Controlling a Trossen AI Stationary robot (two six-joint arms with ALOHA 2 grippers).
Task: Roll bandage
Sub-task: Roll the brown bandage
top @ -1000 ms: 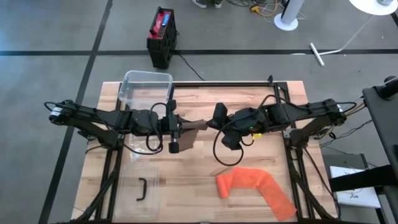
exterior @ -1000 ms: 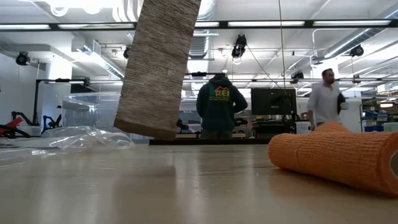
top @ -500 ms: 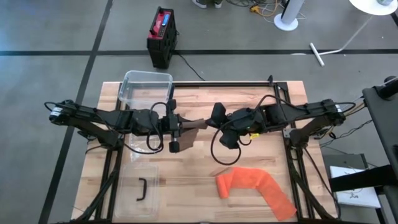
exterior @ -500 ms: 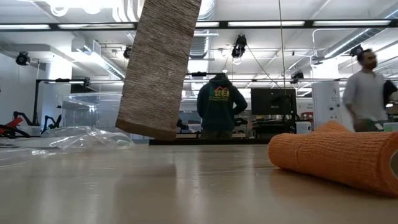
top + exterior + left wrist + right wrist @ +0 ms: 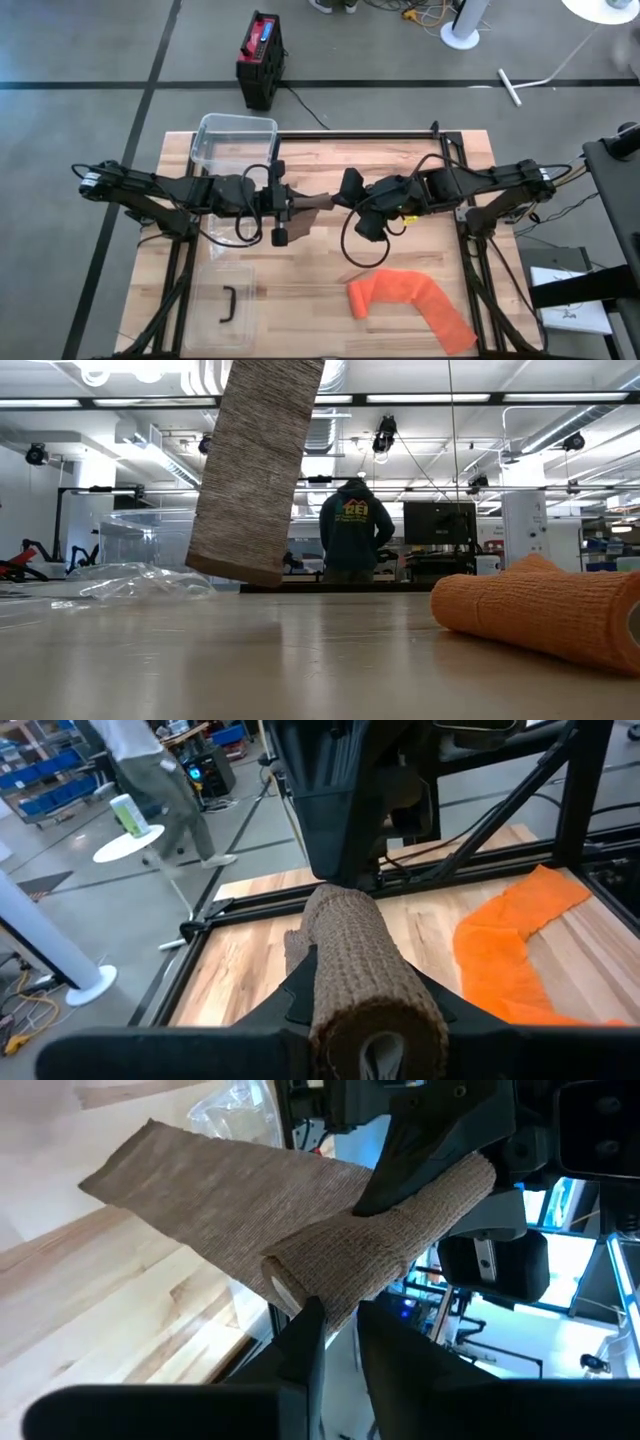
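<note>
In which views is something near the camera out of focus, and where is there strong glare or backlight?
Left wrist view: the brown bandage roll's near end is soft. Low view: the orange bandage is slightly blurred, with bright ceiling strips. Right wrist view: bluish backlight glows behind the arms.

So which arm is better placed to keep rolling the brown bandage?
Probably the left: its pincer holds the rolled part of the brown bandage end-on. The right pincer only grips the other end.
</note>
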